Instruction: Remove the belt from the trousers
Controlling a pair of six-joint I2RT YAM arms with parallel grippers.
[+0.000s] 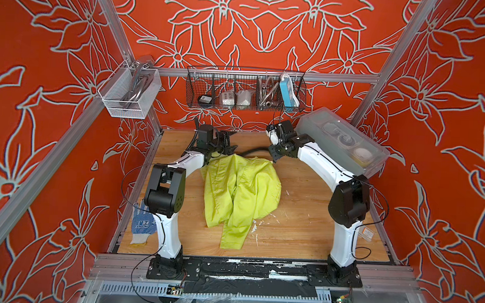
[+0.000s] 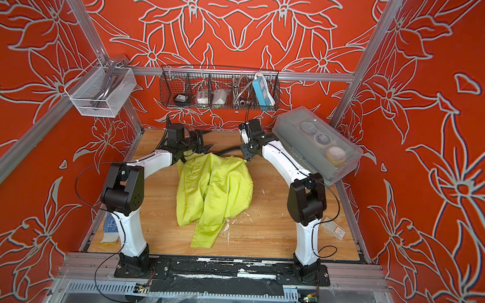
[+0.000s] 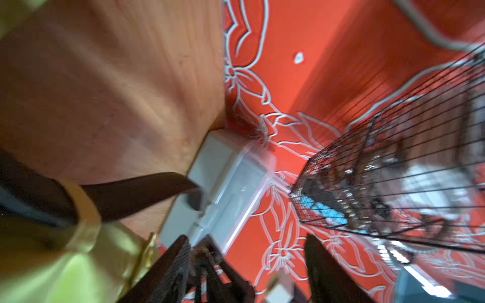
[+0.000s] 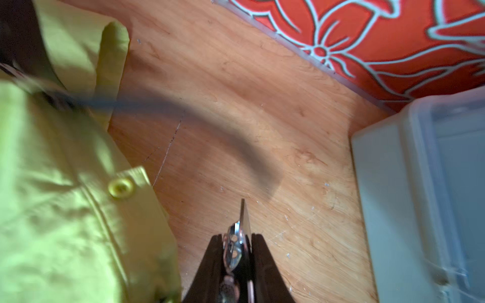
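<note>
The belt (image 1: 251, 151), a light, limp strap threaded through a waistband loop (image 3: 84, 210) of the soft trousers (image 1: 239, 191) at the far side of the tabletop (image 1: 303, 216), is judged best drawn by its rigid, probably slippery buckle (image 4: 233, 244), on which the right end effector (image 4: 238, 237) is clamped; the left end effector (image 3: 248, 237) has its jaws apart.

Wooden tabletop (image 1: 303, 216), white flecks (image 1: 254, 228) scattered toward 5 o'clock. Lying on it: crumpled trousers (image 1: 242, 191) at centre; dotted glove (image 1: 142, 226) at 8 o'clock; small packet (image 1: 366, 234) at 4 o'clock; clear lidded box (image 1: 345, 142) at 2 o'clock, tilted.
</note>
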